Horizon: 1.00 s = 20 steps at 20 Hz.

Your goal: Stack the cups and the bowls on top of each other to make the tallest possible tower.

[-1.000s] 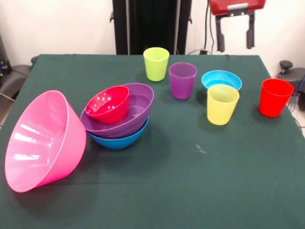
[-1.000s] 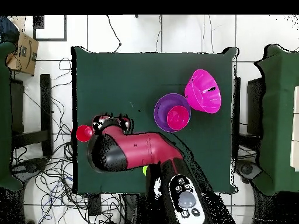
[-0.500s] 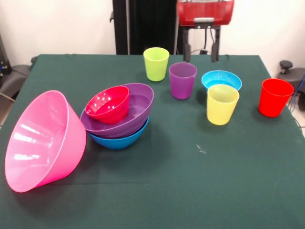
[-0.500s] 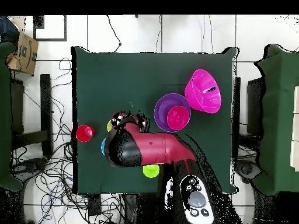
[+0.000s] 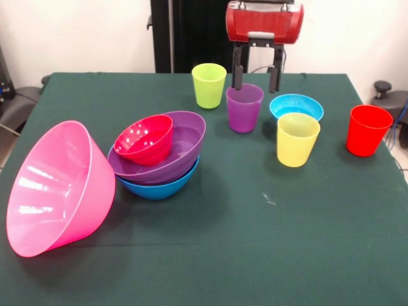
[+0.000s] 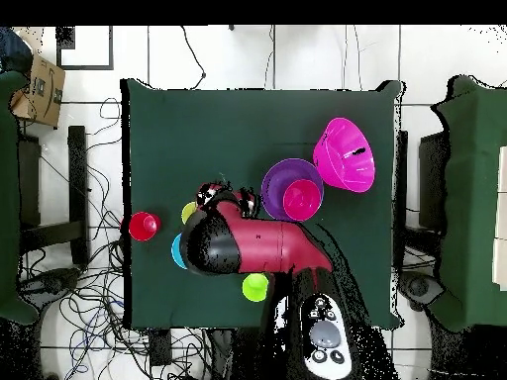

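Observation:
My gripper hangs open, its two black fingers in the air, well above the translucent purple cup. The lime green cup stands to that cup's left. The yellow cup and red cup stand to the right. The tower is a small red bowl tilted in the purple bowl, which sits in the blue bowl. The very large pink bowl lies on its side. In the overhead view the arm hides the purple cup.
A light blue bowl sits behind the yellow cup. The green tablecloth covers the table. In the overhead view, cables run over the floor beside the table, and the red cup stands close to the table's edge.
The gripper has swung from above the table's back right, leftward in the front view, and come down a little, still well above the purple cup's rim. Cups and bowls have not moved.

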Each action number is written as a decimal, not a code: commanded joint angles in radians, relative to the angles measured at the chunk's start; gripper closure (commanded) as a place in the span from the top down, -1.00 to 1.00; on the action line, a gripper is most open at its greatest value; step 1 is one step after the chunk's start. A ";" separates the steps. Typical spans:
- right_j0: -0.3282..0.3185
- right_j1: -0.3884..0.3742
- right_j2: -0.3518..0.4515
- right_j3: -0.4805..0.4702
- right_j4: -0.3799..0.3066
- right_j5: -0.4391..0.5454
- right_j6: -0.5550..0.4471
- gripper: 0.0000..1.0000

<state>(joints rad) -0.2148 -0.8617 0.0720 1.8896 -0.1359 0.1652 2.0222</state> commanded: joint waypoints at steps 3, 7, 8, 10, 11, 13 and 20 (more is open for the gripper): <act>0.052 0.121 -0.068 -0.112 0.055 -0.012 0.163 1.00; 0.059 0.175 -0.091 -0.151 0.064 -0.046 0.153 1.00; 0.063 0.186 -0.098 -0.162 0.065 -0.052 0.151 1.00; 0.068 0.195 -0.105 -0.164 0.069 -0.059 0.154 1.00; 0.070 0.198 -0.107 -0.165 0.071 -0.063 0.155 1.00; 0.077 0.200 -0.114 -0.166 0.075 -0.065 0.158 1.00; 0.093 0.149 -0.106 -0.135 0.112 -0.047 0.165 1.00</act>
<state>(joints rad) -0.1562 -0.7077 -0.0656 1.7778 -0.0639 0.1199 2.0222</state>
